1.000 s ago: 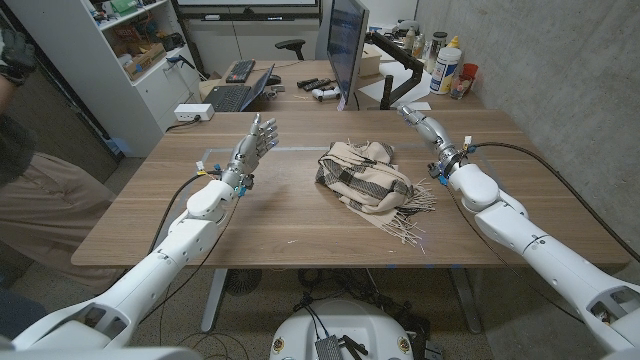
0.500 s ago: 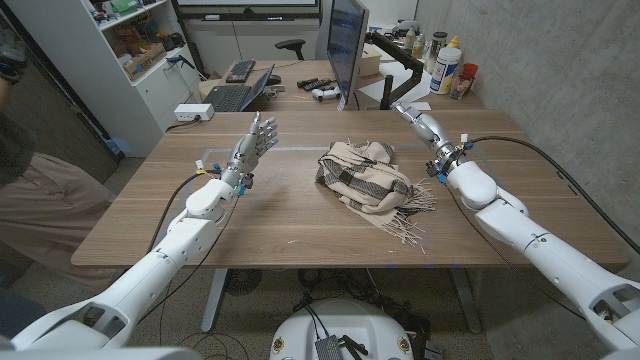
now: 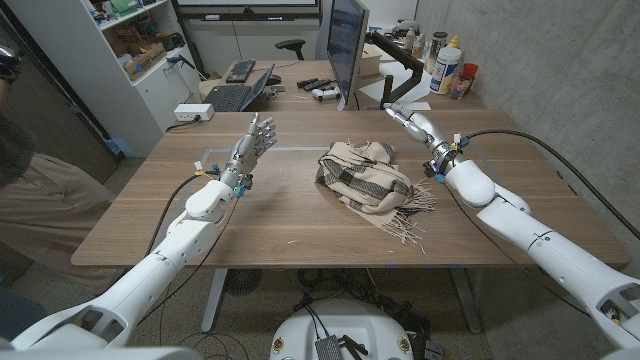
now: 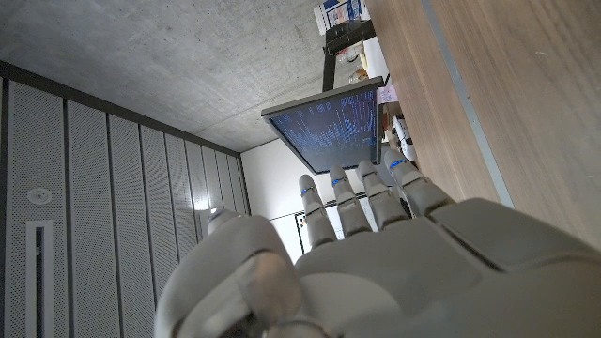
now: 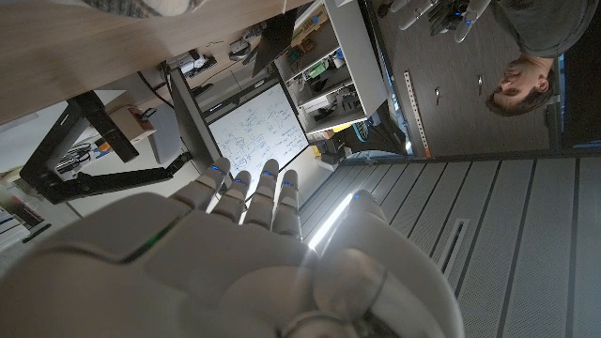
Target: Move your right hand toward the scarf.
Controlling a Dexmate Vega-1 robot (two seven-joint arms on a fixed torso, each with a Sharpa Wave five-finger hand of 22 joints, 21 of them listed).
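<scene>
Right hand (image 3: pixel 412 121), fingers spread and holding nothing, has swung leftward vs 1 s ago and now sits at approx 2 o'clock from the scarf (image 3: pixel 368 178), near but not touching. Approach seems started, some way left. Scarf lies at table (image 3: pixel 150 215) centre: soft beige-and-dark check fabric, crumpled, w/ fringe. Left hand (image 3: pixel 256 137) at 10 o'clock, also spread.

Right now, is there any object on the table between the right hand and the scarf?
Nothing visible stands in the way. In the head view, the right hand is raised over the table's far right part, and only bare wooden table lies between it and the scarf.
</scene>
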